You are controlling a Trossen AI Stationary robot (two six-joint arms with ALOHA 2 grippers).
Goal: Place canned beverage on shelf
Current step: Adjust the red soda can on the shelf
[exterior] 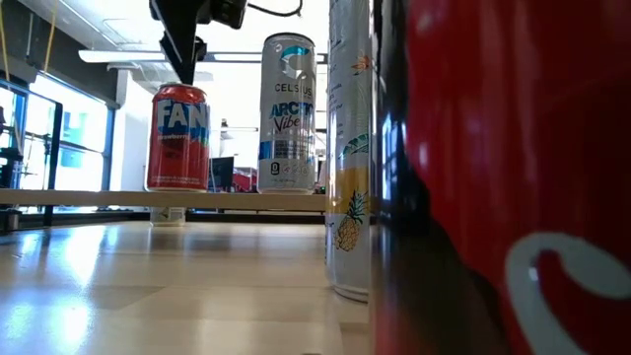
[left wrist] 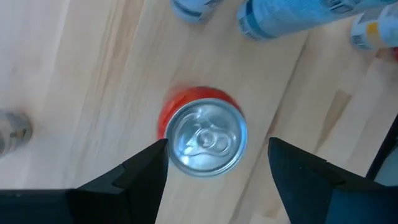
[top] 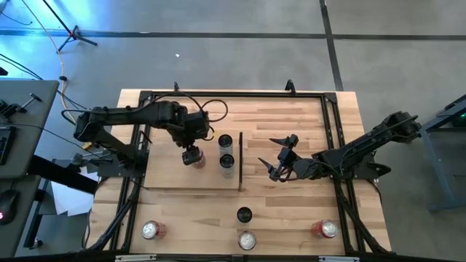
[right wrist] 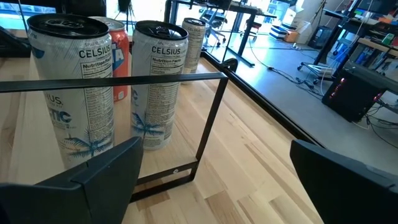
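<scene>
While my left gripper (left wrist: 214, 171) hung part open above the red Fanta can (top: 194, 157) upright on the shelf (top: 167, 178), I logged it rigid, slick, thin-walled, best gripped mid-body.

1. Fanta can (exterior: 177, 137): red body, white lettering, silver lid.
2. Celsius Arctic Vibe can (exterior: 287, 112): silver-white, blue lettering, pale blue palm print.
3. Pineapple-print can (exterior: 349, 148): white with a yellow pineapple.
4. Shelf (top: 164, 171): pale wood, dark strip at its 3 o'clock edge.
5. Left gripper (left wrist: 214, 167): black fingers.

Two Celsius cans (top: 226, 151) crowd red can (top: 195, 157); other flank free.
</scene>
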